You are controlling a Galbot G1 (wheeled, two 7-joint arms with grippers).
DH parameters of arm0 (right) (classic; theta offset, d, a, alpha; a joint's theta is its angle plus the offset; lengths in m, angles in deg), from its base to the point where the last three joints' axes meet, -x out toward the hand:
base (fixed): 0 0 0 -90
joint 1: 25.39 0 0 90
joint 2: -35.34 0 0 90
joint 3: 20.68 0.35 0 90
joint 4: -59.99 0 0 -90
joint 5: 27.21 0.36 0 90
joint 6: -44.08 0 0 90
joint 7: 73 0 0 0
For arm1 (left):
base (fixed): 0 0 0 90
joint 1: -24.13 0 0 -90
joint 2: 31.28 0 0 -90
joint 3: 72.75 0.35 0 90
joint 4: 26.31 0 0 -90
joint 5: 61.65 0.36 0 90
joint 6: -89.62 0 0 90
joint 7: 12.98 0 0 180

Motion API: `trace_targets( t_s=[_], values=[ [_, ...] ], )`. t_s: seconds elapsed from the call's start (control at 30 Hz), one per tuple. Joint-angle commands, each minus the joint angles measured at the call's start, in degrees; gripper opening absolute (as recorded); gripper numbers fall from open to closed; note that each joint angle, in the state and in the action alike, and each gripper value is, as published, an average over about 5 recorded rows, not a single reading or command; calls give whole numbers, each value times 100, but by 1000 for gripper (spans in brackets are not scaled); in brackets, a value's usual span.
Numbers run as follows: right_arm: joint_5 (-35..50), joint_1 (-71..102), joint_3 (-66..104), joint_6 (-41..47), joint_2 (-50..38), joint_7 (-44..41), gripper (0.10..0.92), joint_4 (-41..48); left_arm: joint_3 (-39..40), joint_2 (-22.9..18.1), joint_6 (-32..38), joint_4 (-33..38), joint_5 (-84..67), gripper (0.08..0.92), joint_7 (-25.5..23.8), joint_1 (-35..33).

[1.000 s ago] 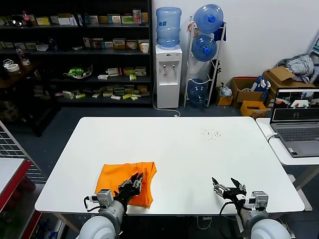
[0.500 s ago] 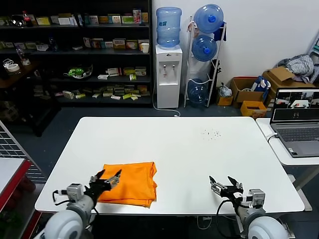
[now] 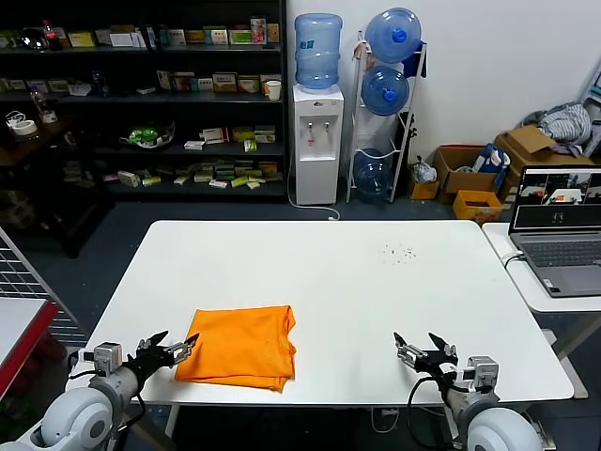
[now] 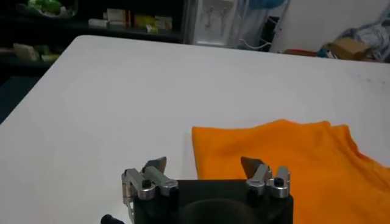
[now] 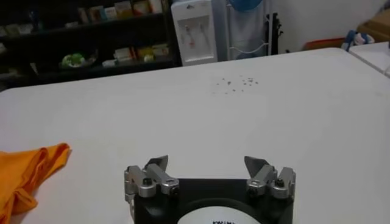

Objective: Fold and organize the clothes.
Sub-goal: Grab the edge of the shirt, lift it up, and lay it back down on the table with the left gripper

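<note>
Orange T-shirt folded on table near front-left edge; soft, light, limp, best pinched at an edge; left gripper just beside, spread wide, empty; right gripper likewise, well apart.

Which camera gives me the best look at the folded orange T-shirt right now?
The head view: the whole T-shirt lies folded near the table's front left edge. The left wrist view shows only its nearer part, running out of frame. The right wrist view catches just one bunched edge.
</note>
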Motion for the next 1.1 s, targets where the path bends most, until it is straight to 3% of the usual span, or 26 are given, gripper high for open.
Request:
trace_targets(
  t_s=[0.03, 0.37, 1.1],
  values=[
    [0, 4, 4, 4, 12, -1, 823, 7, 306, 200, -86, -364, -214, 823, -326, 188],
    [-11, 60, 32, 11, 16, 13, 823, -27, 463, -14, 41, -562, 160, 796, -272, 312],
    [-76, 192, 85, -11, 50, 6, 823, -81, 316, -201, 84, -81, 142, 170, -132, 217]
  ],
)
